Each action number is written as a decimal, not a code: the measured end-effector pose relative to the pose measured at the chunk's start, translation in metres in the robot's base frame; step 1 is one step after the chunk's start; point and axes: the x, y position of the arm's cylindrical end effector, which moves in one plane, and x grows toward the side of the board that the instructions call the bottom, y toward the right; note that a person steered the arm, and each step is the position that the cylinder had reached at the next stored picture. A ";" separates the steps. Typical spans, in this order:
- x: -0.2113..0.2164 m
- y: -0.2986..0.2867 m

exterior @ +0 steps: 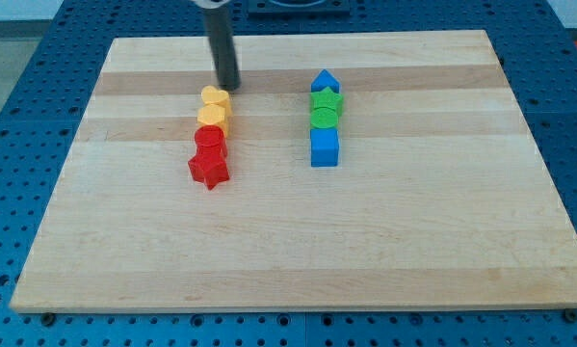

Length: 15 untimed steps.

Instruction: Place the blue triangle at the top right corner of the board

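The blue triangle (325,81) sits on the wooden board (413,222), right of centre near the view's top. It heads a column: a green star (327,100), a green round block (325,119) and a blue cube (325,147) below it, all touching. My tip (230,87) is well to the left of the blue triangle, just above a yellow heart-shaped block (214,97).
A second column stands left of centre: the yellow heart, a yellow block (212,117), a red round block (209,141) and a red star (209,170). The board's top right corner (483,35) lies beyond the blue triangle. A blue perforated table (18,116) surrounds the board.
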 end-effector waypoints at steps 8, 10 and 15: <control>0.021 0.244; -0.022 0.260; -0.081 0.231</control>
